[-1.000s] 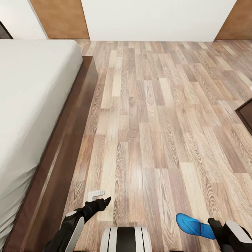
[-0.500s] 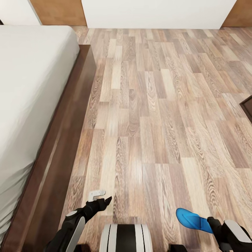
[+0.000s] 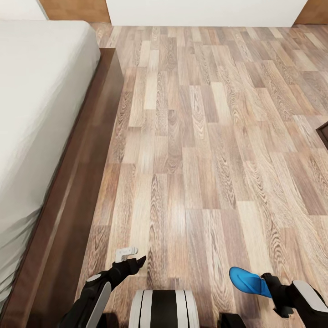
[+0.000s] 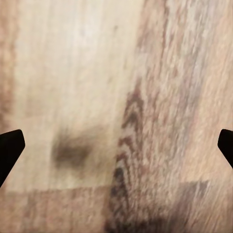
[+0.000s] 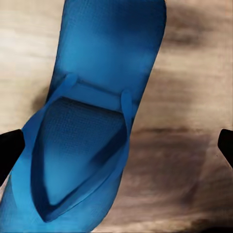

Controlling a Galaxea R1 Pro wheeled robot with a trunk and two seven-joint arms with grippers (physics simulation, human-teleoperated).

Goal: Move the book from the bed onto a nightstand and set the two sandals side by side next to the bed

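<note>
Right fingers (image 3: pixel 268 281): spread wide, tips flanking the bright blue flat flip-flop sandal (image 5: pixel 92 121); grip cannot be confirmed.
Sandal position: on the brown wood-plank floor (image 3: pixel 196 136), well apart from the bed.
Left fingers (image 3: pixel 132 257): spread, empty, over floor.
Low dark-framed bed with light grey mattress (image 3: pixel 32 118): alongside, on the left.

a home bedroom: a low bed (image 3: pixel 41 114) with grey mattress stands on wood-plank floor (image 3: pixel 205 136) by white walls.
</note>
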